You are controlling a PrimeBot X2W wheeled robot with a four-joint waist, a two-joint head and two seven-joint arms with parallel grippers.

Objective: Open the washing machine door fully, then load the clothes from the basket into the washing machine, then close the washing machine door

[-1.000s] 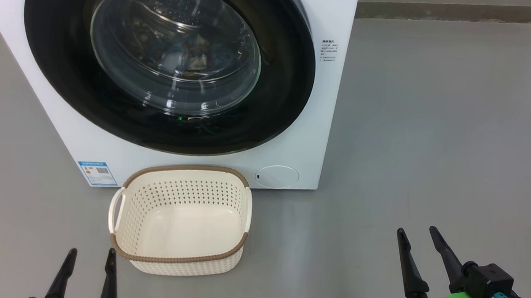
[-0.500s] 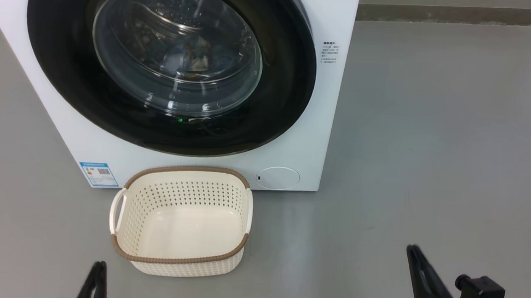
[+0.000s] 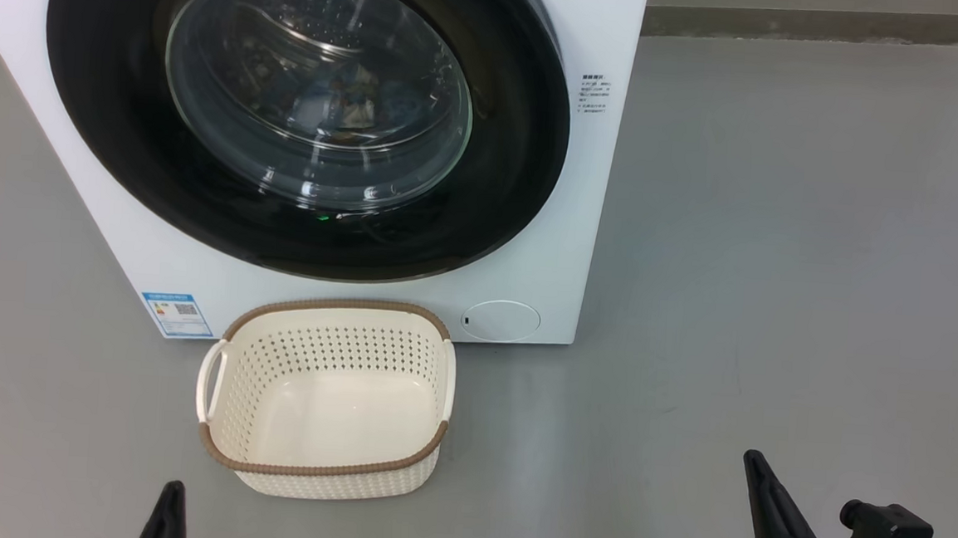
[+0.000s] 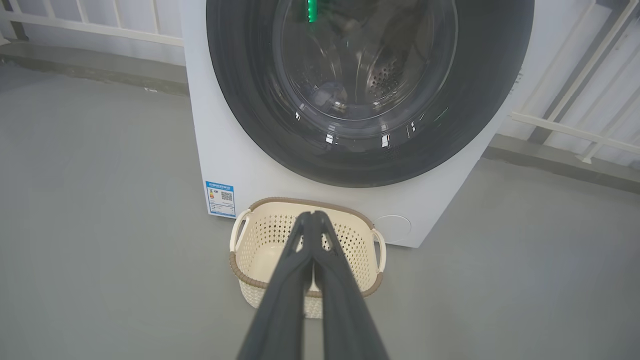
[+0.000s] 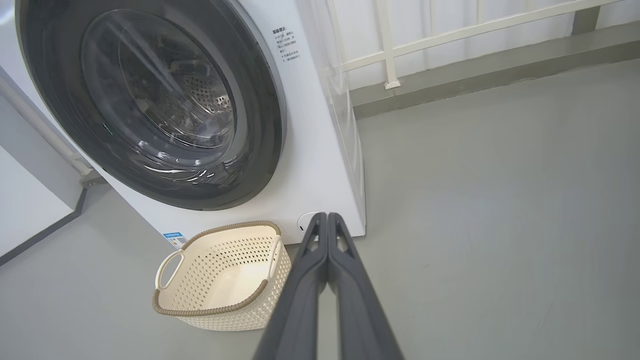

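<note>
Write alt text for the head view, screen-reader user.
A white front-loading washing machine with its round black-rimmed glass door shut stands on a grey floor, an empty cream perforated basket in front of it. The left end effector and right end effector, both shut, show at the bottom edge.

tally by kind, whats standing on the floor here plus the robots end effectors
washing machine: 1
basket: 1
end effectors: 2 (left end effector, right end effector, both shut and holding nothing)
total: 4
</note>
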